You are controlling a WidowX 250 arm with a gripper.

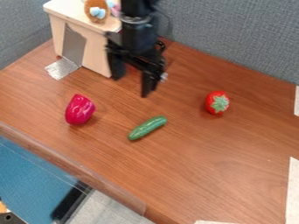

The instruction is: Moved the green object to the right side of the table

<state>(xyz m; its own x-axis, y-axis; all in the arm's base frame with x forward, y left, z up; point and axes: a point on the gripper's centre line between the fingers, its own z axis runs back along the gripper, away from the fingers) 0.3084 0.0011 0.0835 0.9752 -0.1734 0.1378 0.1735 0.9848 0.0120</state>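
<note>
Hand (pixel 132 84) hangs above the table (pixel 216 153), fingers spread

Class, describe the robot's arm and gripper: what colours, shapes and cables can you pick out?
The arm is black and chunky, with a greyish band around it and a dark cable loop beside it. The gripper is black, with two flat, blocky fingers.

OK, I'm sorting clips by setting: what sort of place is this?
Probably a robotics lab: a black robot arm hangs over a wooden table with a toy-like cucumber and strawberry on it, and grey fabric partitions stand behind.
</note>
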